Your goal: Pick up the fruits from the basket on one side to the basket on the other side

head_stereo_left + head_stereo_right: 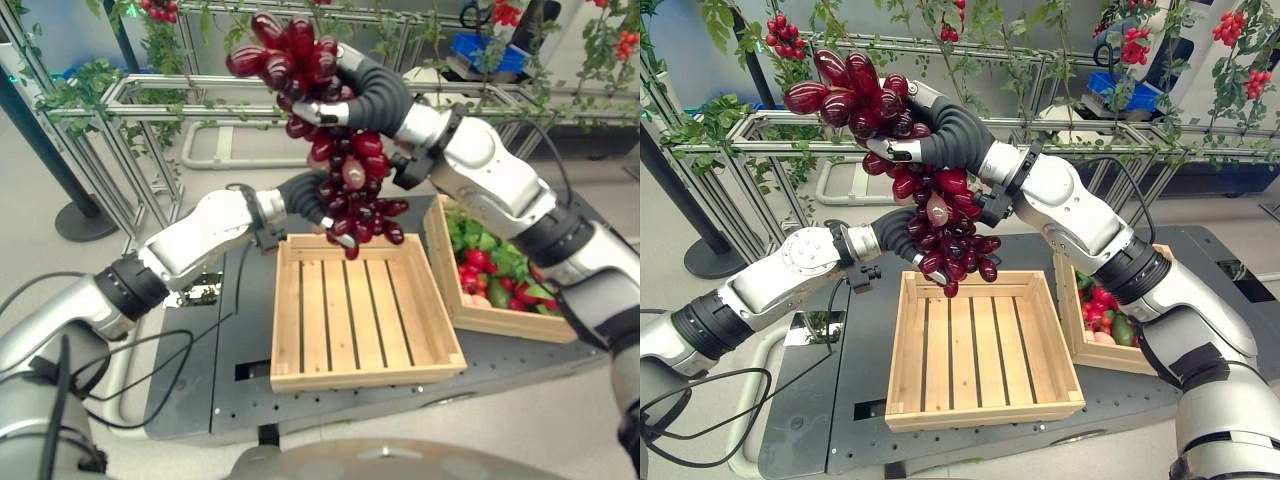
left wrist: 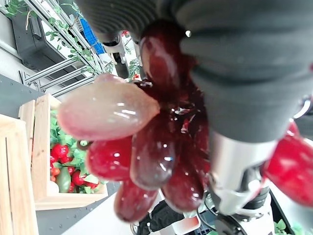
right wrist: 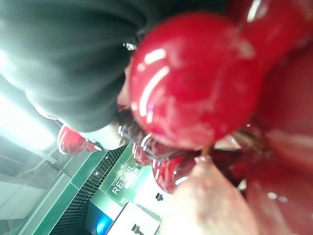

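We see a large bunch of dark red grapes (image 1: 935,215) hanging in the air above the far rim of the empty wooden crate (image 1: 975,350). Its long axis runs near vertical, leaning a little toward the robot's left at the top; the tip points down at the crate's far edge without touching it.

The right hand (image 1: 940,135) grips the upper part of the bunch, fingers curled into the grapes. The left hand (image 1: 895,232) sits against the lower part; we see one finger (image 1: 925,262) laid along the grapes, but most of that hand is hidden behind the fruit, so we cannot tell how far it is closed.

The empty crate and a second crate (image 1: 500,320), to the robot's right and filled with red and green produce (image 1: 490,270), stand touching side by side on a dark platform (image 1: 840,400). Behind them we note a metal frame (image 1: 760,140) strung with green vines and red fruit clusters (image 1: 785,35).

In the right wrist view the grapes sit so close that little else can be made out; one pale grape (image 2: 105,110) stands out.
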{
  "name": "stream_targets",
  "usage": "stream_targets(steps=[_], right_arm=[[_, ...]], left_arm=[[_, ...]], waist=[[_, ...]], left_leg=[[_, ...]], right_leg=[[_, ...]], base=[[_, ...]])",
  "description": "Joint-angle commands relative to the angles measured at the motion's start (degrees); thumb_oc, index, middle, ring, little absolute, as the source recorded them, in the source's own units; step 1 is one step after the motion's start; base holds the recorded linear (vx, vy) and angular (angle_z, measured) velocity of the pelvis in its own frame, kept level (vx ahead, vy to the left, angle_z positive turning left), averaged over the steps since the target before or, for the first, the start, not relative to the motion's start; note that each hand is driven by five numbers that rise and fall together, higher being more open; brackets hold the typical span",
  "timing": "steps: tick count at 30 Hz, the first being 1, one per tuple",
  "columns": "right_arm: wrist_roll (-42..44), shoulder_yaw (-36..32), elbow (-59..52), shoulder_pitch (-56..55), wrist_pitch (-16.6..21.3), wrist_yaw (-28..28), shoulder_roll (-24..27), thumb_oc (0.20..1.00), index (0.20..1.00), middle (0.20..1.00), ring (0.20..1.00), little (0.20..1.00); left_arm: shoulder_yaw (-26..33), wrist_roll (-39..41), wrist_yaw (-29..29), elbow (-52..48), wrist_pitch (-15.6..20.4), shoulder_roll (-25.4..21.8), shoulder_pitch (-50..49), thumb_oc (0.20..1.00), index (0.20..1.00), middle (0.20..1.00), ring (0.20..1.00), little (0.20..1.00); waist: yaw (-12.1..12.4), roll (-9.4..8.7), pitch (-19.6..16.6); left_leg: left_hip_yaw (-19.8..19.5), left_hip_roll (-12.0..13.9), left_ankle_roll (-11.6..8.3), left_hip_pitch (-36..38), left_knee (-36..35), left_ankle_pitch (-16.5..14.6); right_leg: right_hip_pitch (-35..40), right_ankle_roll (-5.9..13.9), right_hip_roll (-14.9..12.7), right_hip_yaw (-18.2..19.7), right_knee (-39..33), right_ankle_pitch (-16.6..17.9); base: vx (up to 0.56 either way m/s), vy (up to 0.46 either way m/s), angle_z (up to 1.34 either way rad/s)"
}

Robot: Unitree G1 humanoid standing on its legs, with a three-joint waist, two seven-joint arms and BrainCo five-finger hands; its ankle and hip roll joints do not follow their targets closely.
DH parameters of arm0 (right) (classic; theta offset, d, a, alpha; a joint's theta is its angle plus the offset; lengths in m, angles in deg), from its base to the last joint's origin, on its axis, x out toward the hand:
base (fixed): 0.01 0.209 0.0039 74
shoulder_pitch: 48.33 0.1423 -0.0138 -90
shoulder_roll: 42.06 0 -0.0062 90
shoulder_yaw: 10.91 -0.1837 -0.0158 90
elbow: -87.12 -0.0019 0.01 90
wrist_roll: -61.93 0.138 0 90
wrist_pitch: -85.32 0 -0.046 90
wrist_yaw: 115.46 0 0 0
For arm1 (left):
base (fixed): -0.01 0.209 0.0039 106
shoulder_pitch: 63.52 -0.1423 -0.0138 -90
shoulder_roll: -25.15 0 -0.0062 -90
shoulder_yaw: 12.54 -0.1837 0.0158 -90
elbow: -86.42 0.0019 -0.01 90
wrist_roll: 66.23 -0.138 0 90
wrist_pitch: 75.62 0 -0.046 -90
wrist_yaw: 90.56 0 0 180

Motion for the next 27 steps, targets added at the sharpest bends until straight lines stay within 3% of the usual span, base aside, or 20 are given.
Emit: stream_targets(steps=[1, 7, 10, 17, 26, 27], right_arm=[[5.12, -0.9, -0.51, 1.03, 1.83, -0.31, 0.65, 0.2, 0.2, 0.2, 0.2, 0.2], [6.07, -0.91, -0.25, 0.25, 2.07, -0.09, 0.98, 0.2, 0.2, 0.2, 0.2, 0.2], [6.32, -1.6, -0.29, -0.78, 2.04, 0.2, 0.36, 0.2, 0.2, 0.2, 0.2, 0.2], [6.32, -3.11, 0.56, -2.19, 1.84, 0.41, -1.78, 0.2, 0.2, 0.2, 0.2, 0.2], [6.14, -3.27, 1.12, -2.86, 1.65, 0.38, -4.45, 0.2, 0.2, 0.2, 0.2, 0.2], [6.16, -3.26, 1.16, -2.85, 1.63, 0.34, -4.78, 0.2, 0.2, 0.2, 0.2, 0.2]], left_arm=[[2.05, 11.16, 3.96, -1.03, -0.31, -0.96, 1.23, 1.0, 1.0, 1.0, 1.0, 1.0], [3.3, 19.03, 6.68, -1.58, -3.94, -1.12, -5.22, 1.0, 1.0, 1.0, 1.0, 1.0], [5.58, 21.66, 7.97, -1.57, -5.73, 1.02, -9.7, 1.0, 1.0, 1.0, 1.0, 1.0], [6.97, 23.01, 8.76, -1.5, -6.84, 4.83, -13.99, 1.0, 1.0, 1.0, 1.0, 1.0], [4.48, 21.93, 8.43, -1.27, -6.6, 8.25, -13.75, 1.0, 1.0, 1.0, 1.0, 1.0], [4.23, 21.73, 8.37, -1.06, -6.54, 8.53, -13.56, 0.777, 0.777, 0.777, 0.777, 0.777]], waist=[[1.25, 1.0, -2.1], [1.16, 1.07, -2.07], [1.21, 0.87, -1.98], [1.3, 0.66, -1.99], [1.23, 0.54, -1.81], [1.19, 0.58, -1.79]], left_leg=[[0.68, 2.26, -0.72, 4.79, 4.44, -9.9], [0.79, 2.37, -0.74, 4.97, 4.43, -9.97], [0.76, 2.39, -0.73, 5.01, 4.53, -10.04], [0.8, 2.47, -0.64, 4.95, 4.52, -10.02], [0.7, 2.42, -0.57, 4.8, 4.56, -10.0], [0.68, 2.41, -0.55, 4.8, 4.55, -10.0]], right_leg=[[-5.9, 7.24, -3.51, 0.61, 4.33, 5.42], [-5.94, 7.21, -3.47, 0.74, 4.4, 5.39], [-5.93, 7.11, -3.43, 0.86, 4.41, 5.3], [-5.96, 6.96, -3.33, 0.91, 4.49, 5.14], [-6.03, 6.84, -3.32, 0.92, 4.44, 5.12], [-6.02, 6.83, -3.33, 0.93, 4.43, 5.12]], base=[[0.0, 0.0, 0.0], [0.0, 0.0, 0.0], [0.0, 0.0, 0.0], [0.0, 0.0, 0.0], [0.0, 0.0, 0.0], [0.0, 0.0, 0.0]])
